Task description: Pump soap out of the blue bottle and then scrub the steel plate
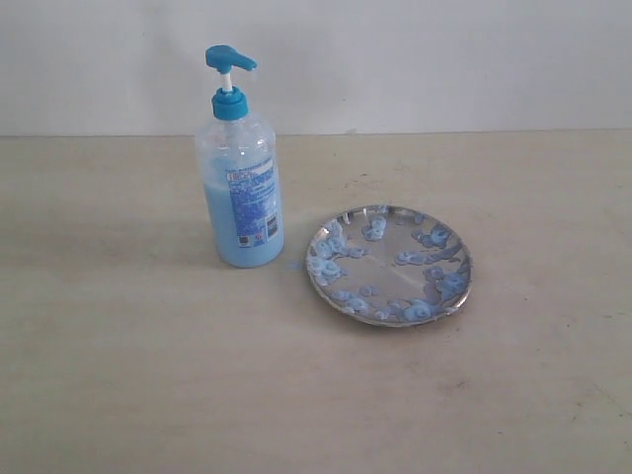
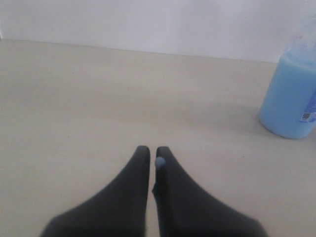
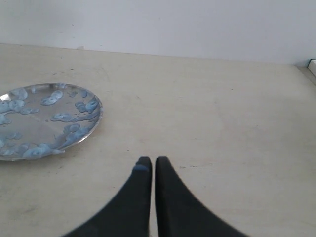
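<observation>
While the left gripper [image 2: 152, 150] and right gripper [image 3: 150, 160] sit pinched shut and empty, the bottle [image 1: 240, 188] stands toward the table's [image 1: 118, 375] far edge, with the plate [image 1: 393, 275] just beside it. An off-centre press on the pump could topple the tall bottle.

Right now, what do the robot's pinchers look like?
Both have two smooth matte black fingers, wide at the base, curving to narrow rounded tips. The left gripper has a tiny pale blue dab near one tip; the right gripper has a faint blue smear on one. No cables or markings show, and the arms are out of view.
</observation>
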Motion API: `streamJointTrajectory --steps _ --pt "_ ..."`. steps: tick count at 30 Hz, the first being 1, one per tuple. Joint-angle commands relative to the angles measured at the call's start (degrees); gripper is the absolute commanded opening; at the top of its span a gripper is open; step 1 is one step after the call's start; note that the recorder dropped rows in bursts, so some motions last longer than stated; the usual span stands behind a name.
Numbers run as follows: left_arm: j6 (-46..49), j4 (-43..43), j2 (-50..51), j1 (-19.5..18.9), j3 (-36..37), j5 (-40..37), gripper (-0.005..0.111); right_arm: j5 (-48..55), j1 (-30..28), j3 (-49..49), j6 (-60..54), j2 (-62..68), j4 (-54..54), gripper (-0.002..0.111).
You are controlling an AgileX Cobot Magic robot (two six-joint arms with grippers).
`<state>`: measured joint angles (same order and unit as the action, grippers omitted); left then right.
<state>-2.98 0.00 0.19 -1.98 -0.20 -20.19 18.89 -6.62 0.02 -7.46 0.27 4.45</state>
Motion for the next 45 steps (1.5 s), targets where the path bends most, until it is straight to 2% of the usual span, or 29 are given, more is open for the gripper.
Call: streamJointTrajectory --steps 1,9,16,22,45 --pt "0.3 -0.6 -0.2 -0.8 0.2 -0.2 0.004 -0.5 -0.1 0.0 -0.1 -0.3 0.0 0.000" --pt "0.3 -0.6 -0.2 -3.5 0.2 -0.2 0.004 -1.1 -0.1 0.0 -0.1 -0.3 0.0 0.000" --pt "0.3 -0.6 -0.2 -3.5 0.2 -0.2 0.004 -1.5 0.0 0.0 -2.1 -0.3 4.3 0.000" --pt "0.3 -0.6 -0.2 -3.5 0.2 -0.2 0.004 -0.4 1.9 0.0 -2.1 -0.3 4.3 0.000" --pt "0.3 -0.6 -0.2 -3.5 0.2 -0.2 0.004 -0.5 1.9 0.0 -1.4 -0.3 4.3 0.000"
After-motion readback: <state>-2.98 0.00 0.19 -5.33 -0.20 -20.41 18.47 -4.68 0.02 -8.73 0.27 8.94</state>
